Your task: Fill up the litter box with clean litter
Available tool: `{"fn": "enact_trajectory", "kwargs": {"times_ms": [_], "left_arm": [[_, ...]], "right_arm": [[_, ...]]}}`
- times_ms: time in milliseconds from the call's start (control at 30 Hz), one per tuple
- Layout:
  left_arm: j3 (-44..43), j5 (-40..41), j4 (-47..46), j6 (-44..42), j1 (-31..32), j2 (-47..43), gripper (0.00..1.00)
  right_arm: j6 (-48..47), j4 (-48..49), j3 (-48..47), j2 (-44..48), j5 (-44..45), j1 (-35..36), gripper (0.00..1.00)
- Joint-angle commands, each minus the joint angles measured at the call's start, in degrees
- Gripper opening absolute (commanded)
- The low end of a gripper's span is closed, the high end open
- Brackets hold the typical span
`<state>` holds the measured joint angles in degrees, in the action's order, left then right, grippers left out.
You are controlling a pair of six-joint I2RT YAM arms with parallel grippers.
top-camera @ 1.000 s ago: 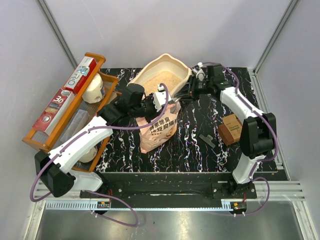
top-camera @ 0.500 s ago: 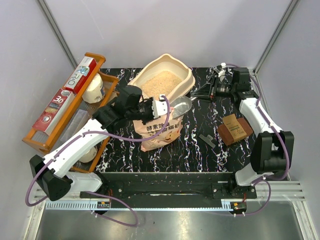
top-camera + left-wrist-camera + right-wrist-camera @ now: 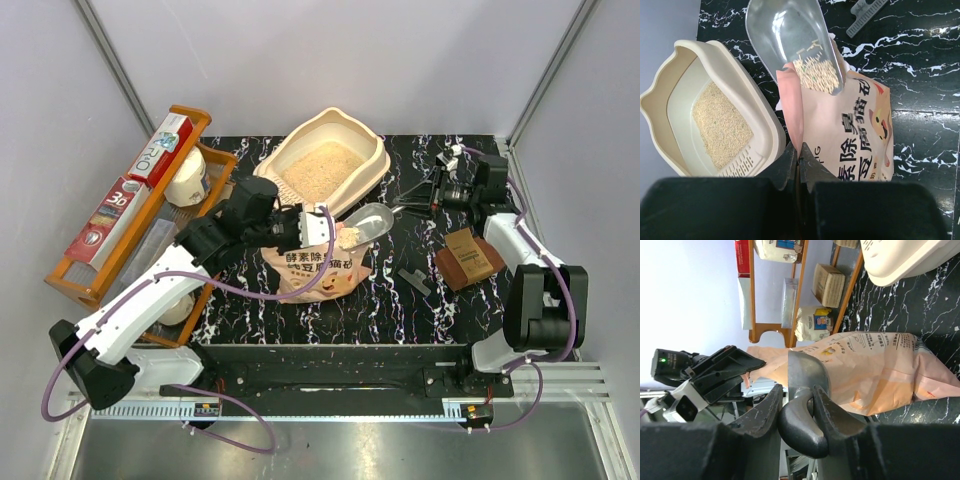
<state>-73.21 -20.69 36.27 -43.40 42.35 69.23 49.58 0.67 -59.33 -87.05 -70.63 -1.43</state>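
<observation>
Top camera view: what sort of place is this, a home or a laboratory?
Probably a robot test cell, not a home: bare grey walls, two arms bolted at a black marbled table, a litter box and orange rack as props.

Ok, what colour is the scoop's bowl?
Silver-grey, opaque metal; the scoop shows best in the left wrist view.

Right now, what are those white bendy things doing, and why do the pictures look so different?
Those are two robot arms with pinching grippers. One picture looks down from above. The other two come from small cameras on each wrist. On the black marbled table are a cream litter box with sandy litter inside, a pink bag, an orange rack and a brown box. The left gripper pinches the bag's edge. The right gripper holds the handle of a scoop, which carries some litter at the bag's open top.
</observation>
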Motion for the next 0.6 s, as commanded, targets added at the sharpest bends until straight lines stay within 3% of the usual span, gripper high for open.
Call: {"fn": "enact_trajectory", "kwargs": {"times_ms": [0,167,367,567], "left_arm": [[-1.1,-0.4,-6.2,-2.7,-0.3,-5.5,0.00],[-1.6,-0.6,-6.2,-1.3,-0.2,-5.9,0.00],[-1.1,-1.0,-6.9,-0.8,-0.2,-5.4,0.00],[-0.5,-2.2,-7.6,0.6,-0.2,-5.4,0.00]], "right_arm": [[15.6,18.6,1.6,-0.8,-5.9,-2.0,0.00],[13.4,15.3,-2.0,-0.8,-7.9,-5.0,0.00],[16.2,19.2,4.1,-0.4,-7.6,-5.9,0.00],[10.8,12.2,6.0,4.1,-7.7,-6.2,0.00]]}}
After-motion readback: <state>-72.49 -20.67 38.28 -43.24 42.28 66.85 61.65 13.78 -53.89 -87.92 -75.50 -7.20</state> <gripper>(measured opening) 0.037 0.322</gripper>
